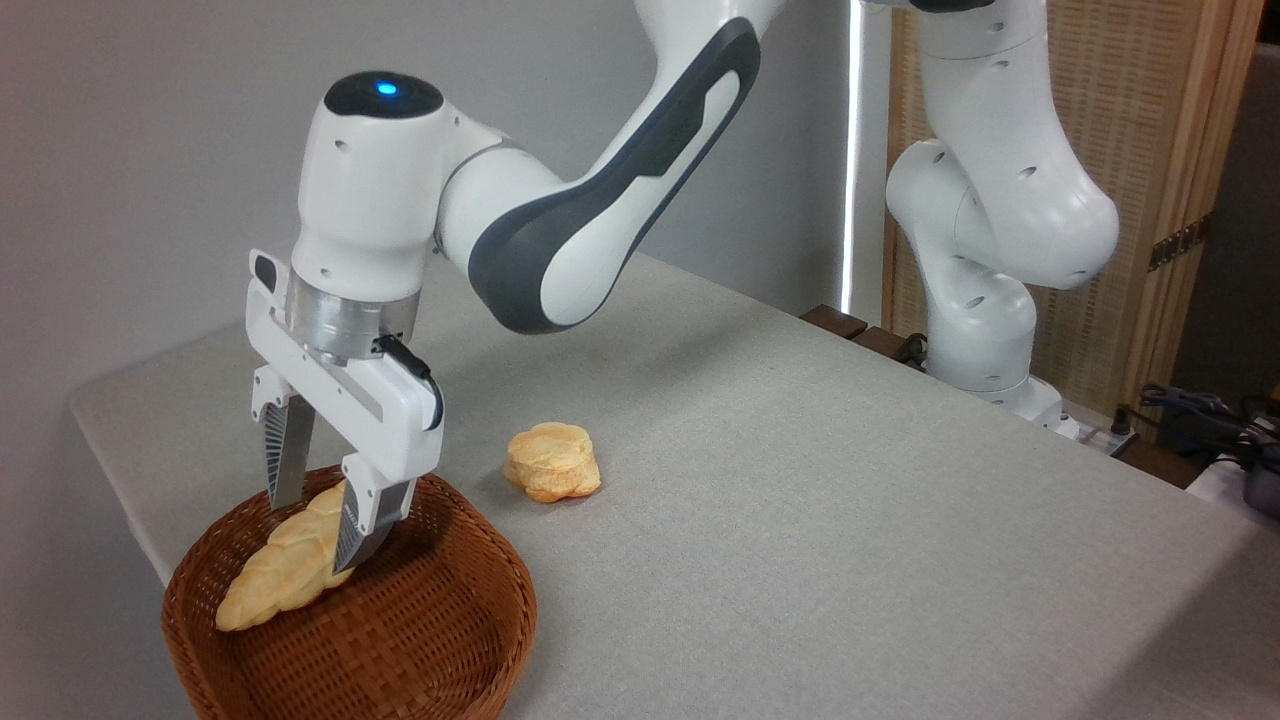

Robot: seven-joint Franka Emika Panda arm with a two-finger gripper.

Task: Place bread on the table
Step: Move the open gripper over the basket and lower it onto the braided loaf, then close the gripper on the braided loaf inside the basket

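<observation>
The bread (275,575), a long braided golden loaf, lies slanted in the brown wicker basket (430,640) at the front left, its lower end near the left rim. My gripper (317,535) points down into the basket and stands open. Its two fingers straddle the loaf's upper end, one on each side, and the right finger hides part of that end. I cannot tell whether the pads touch the loaf. The table (800,520), covered in light grey cloth, stretches to the right of the basket.
A small round lumpy bun (553,463) sits on the cloth just right of and behind the basket. The arm's white base (985,340) stands at the table's far right edge, with cables (1200,410) and a wooden screen beyond it.
</observation>
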